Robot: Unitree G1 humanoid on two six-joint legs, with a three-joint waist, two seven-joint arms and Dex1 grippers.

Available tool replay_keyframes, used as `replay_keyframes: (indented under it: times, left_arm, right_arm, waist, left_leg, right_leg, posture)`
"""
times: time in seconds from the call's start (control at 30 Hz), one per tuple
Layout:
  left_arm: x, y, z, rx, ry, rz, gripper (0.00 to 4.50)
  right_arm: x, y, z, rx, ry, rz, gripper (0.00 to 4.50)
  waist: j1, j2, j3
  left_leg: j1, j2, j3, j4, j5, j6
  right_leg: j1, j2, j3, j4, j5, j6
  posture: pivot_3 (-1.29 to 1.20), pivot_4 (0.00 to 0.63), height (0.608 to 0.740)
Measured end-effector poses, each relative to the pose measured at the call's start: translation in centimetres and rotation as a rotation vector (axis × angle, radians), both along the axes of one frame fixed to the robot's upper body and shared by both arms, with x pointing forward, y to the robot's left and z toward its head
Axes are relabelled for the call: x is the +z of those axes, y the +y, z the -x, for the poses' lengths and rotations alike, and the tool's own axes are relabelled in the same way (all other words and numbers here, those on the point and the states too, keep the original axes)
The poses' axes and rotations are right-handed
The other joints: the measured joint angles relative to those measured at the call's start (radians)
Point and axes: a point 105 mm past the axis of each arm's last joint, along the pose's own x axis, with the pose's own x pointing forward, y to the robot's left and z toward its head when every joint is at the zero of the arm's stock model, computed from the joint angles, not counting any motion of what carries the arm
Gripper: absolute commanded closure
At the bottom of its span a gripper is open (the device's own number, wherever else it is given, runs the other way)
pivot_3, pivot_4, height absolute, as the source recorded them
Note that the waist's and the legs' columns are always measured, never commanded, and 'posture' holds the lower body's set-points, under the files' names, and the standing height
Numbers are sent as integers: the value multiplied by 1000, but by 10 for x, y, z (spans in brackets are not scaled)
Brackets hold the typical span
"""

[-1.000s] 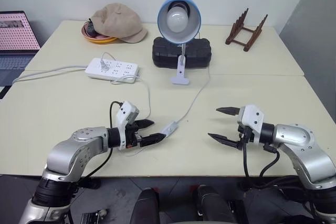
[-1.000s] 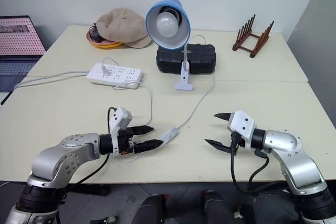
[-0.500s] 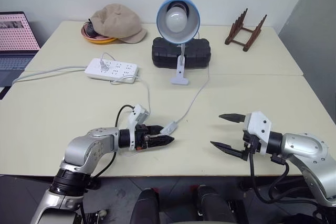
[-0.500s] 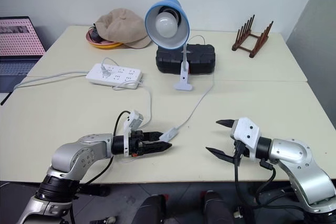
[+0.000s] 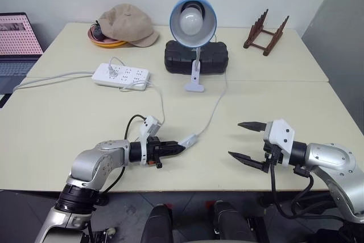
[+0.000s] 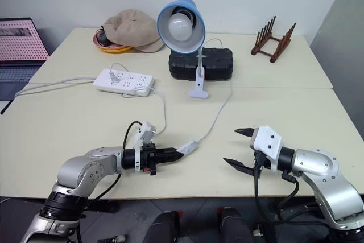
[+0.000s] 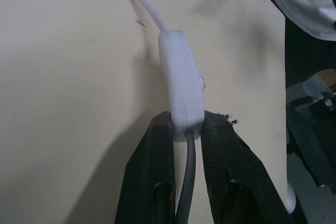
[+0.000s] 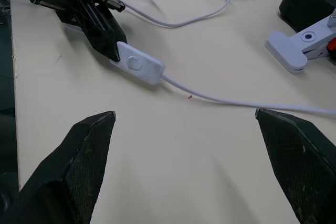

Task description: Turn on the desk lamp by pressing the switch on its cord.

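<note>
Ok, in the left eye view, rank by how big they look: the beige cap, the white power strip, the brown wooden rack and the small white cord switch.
1. Beige cap
2. White power strip
3. Brown wooden rack, close to the strip, and farther off, so unsure
4. Small white cord switch

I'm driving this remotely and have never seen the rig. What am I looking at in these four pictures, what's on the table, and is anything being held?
It is a two-armed humanoid robot at a table. Two pictures come from the cameras on its head, looking down over both arms; the other two come from a camera on each wrist.

The left hand is shut on one end of the switch, the small white block on the cord that runs to the desk lamp. The bulb looks unlit. The right hand is open and holds nothing.

Also on the table: a power strip, a black case, a cap over a bowl, a wooden rack, and a laptop off to the left.
</note>
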Motion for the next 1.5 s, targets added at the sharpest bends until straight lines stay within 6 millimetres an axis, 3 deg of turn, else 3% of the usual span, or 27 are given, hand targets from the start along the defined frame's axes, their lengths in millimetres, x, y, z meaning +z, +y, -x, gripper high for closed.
replay_keyframes:
  times: [0.13,0.2,0.4,0.5,0.63,0.8,1.0,1.47,1.5]
  left_arm:
    - [7,0,0,7,6,32,4120]
    - [18,0,-4,30,24,90,4120]
    - [89,-14,-14,6,68,397,4120]
    - [106,-17,-13,6,112,508,4120]
    - [110,-27,-6,-14,180,580,4120]
    - [112,-32,0,-6,210,614,4120]
    - [108,-41,10,-11,257,635,4120]
    - [113,-48,17,8,287,679,4120]
    - [113,-48,17,6,290,678,4120]
  right_arm:
    - [1,0,-2,-10,11,-13,0]
    - [3,3,-7,-45,73,-106,0]
    - [20,11,-23,-155,582,-682,0]
    - [21,14,-19,-142,811,-852,0]
    - [34,23,-11,-74,961,-959,0]
    - [50,38,-13,-18,989,-1018,0]
    - [53,56,-17,-15,1010,-1013,0]
    - [58,63,-20,-17,1004,-1024,0]
    - [58,63,-20,-17,1003,-1023,182]
  waist:
    - [0,0,0]
    - [0,0,0]
    - [-1,0,0]
    - [-1,0,0]
    - [-2,0,0]
    - [-9,0,0]
    - [-7,0,0]
    - [-1,0,0]
    - [-1,0,0]
  left_leg:
    - [0,0,0,0,0,0]
    - [0,0,-1,0,0,0]
    - [-1,0,-2,5,0,0]
    - [-2,0,-2,5,0,1]
    - [-2,0,-2,4,0,1]
    - [-1,0,-3,6,0,1]
    - [-3,0,-2,7,0,1]
    - [-3,0,-2,7,0,1]
    - [-3,0,-2,7,0,1]
  right_leg:
    - [0,0,0,0,0,0]
    - [0,0,0,1,0,0]
    - [2,0,-1,2,1,1]
    - [2,0,-1,1,2,4]
    - [2,0,-1,1,3,6]
    - [2,1,0,1,2,2]
    - [2,1,0,0,2,2]
    - [2,1,0,-1,1,2]
    - [2,1,0,-1,1,2]
  posture:
    - [0,150,740]
    - [0,150,740]
    - [0,150,740]
    - [0,150,740]
    - [0,150,740]
    - [0,150,740]
    - [0,150,740]
    - [0,150,740]
    - [0,150,740]
